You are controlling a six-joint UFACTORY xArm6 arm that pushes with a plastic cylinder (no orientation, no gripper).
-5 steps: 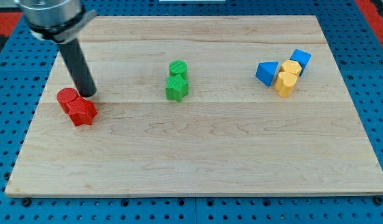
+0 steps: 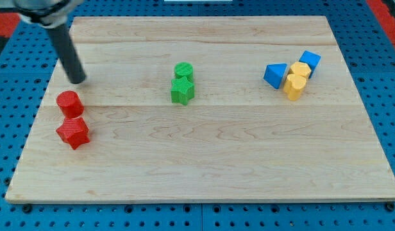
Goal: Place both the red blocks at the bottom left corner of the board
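Observation:
A red cylinder (image 2: 68,102) stands near the board's left edge, with a red star block (image 2: 73,133) just below it, nearly touching. My tip (image 2: 77,80) rests on the board a short way above the red cylinder, apart from it. The rod rises toward the view's top left.
A green cylinder (image 2: 183,70) and a green star block (image 2: 182,90) sit together at the board's upper middle. At the upper right cluster a blue triangle (image 2: 275,74), a blue cube (image 2: 310,60) and two yellow blocks (image 2: 296,79). The wooden board (image 2: 217,167) lies on a blue pegboard.
My tip has moved up and left, away from the red blocks. The red star has slid down and left; the red cylinder has shifted slightly down.

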